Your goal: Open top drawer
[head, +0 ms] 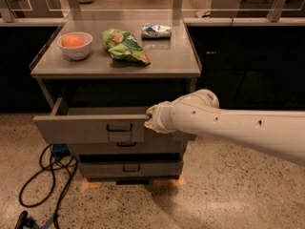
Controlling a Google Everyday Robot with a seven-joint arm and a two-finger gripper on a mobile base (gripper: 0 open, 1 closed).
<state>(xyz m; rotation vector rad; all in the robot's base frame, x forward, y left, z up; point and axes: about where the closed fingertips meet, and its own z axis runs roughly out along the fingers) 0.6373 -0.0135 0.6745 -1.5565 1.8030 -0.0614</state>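
Note:
The top drawer [86, 129] of the grey metal cabinet stands pulled out toward me, its wide front hanging forward of the two smaller drawers below. Its small black bracket handle [119, 127] shows at the centre of the front. A thin strip of the grey interior [102, 110] is visible behind the front. My gripper [150, 119] is at the end of the white arm [228, 125], which reaches in from the right. The gripper sits at the upper right part of the drawer front, just right of the handle. The wrist hides most of it.
On the cabinet top [167, 61] are a white bowl with an orange [74, 44], a green snack bag [125, 45] and a small blue-white packet [156, 30]. Two lower drawers [128, 168] are closed. Black cables [47, 175] lie on the floor at left.

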